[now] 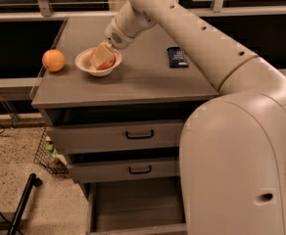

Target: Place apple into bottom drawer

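The apple (108, 62) is red-pink and lies in a white bowl (86, 62) on the grey cabinet top, left of centre. My gripper (103, 56) reaches down from the right into the bowl and sits right on the apple, covering most of it. The bottom drawer (133, 210) is pulled out below the two drawers with black handles; its grey tray shows nothing inside, and my arm's white body hides its right part.
An orange (53, 60) sits at the left edge of the cabinet top (148, 84). A dark blue packet (176, 57) lies to the right of the bowl. A wire basket (50, 155) and a black pole (23, 202) stand on the floor to the left.
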